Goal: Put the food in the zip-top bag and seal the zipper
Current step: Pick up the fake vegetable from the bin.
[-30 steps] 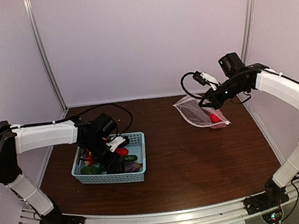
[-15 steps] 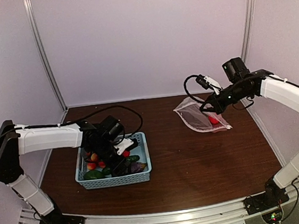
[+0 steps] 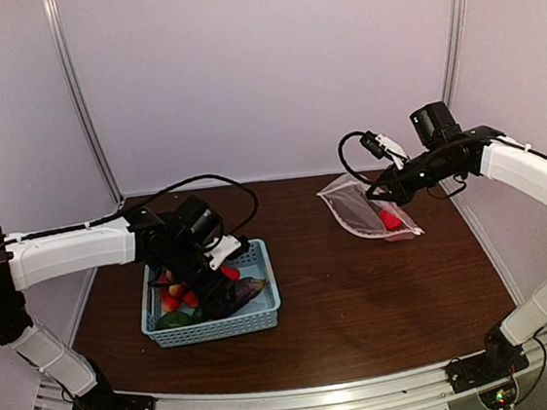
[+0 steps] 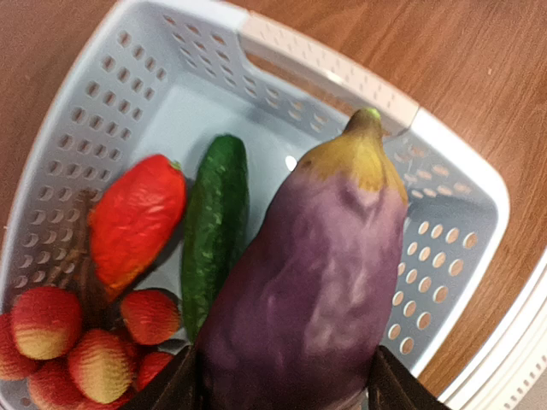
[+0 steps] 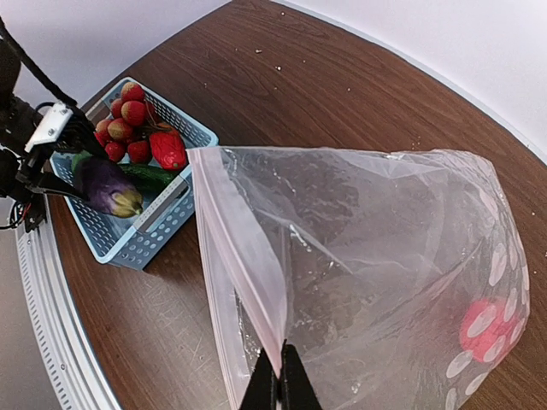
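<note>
My left gripper [image 4: 286, 386] is shut on the dark purple eggplant [image 4: 316, 273], a finger pressed to each side. It holds the eggplant [image 3: 245, 292] just over the light-blue basket [image 3: 266, 315]. Below it in the basket lie a green cucumber [image 4: 214, 222], a red pepper [image 4: 137, 218] and a cluster of small red-and-yellow fruits. At the far right, my right gripper [image 5: 280, 376] is shut on the zipper [image 5: 244, 248] of the clear polka-dot zip-top bag [image 3: 364, 211] and holds its mouth up. A red piece of food [image 5: 487, 329] lies inside the bag.
The basket's handle rim [image 4: 329, 64] is just ahead of the eggplant's stem. Bare brown table [image 3: 382, 301] lies between basket and bag. White enclosure walls stand behind and at both sides, and a metal rail [image 3: 304, 398] runs along the near edge.
The left gripper has narrowed onto the eggplant and raised it from where it lay in the basket. The basket has shifted slightly right. The right gripper and bag have barely moved.
</note>
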Controlling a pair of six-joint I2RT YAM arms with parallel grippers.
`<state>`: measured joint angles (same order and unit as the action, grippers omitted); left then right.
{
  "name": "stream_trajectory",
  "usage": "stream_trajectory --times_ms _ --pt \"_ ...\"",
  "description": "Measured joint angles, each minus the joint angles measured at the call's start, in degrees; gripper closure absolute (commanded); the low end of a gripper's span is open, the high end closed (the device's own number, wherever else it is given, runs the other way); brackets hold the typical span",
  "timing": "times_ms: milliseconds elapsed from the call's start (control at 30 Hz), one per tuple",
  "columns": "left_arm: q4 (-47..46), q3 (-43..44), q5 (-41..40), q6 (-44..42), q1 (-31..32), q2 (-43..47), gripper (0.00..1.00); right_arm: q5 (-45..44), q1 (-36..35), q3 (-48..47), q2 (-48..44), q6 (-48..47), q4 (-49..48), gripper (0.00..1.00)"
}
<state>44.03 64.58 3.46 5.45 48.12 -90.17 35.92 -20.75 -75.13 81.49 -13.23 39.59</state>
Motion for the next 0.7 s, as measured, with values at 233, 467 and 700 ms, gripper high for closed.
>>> stream_trajectory --times_ms 233,467,700 --pt "0.87 5.90 -3.02 3.30 0.00 7.61 0.54 -0.76 0.00 -0.63 -0.55 1.14 -0.04 1.00" --pt "-5.18 6.45 0.24 10.49 0.00 10.60 0.60 -3.58 0.00 -1.62 -0.28 3.56 -1.77 1.00" --pt "-19.02 6.29 9.49 19.87 1.84 11.21 0.61 -5.53 0.00 -3.85 2.08 6.12 -4.68 1.00"
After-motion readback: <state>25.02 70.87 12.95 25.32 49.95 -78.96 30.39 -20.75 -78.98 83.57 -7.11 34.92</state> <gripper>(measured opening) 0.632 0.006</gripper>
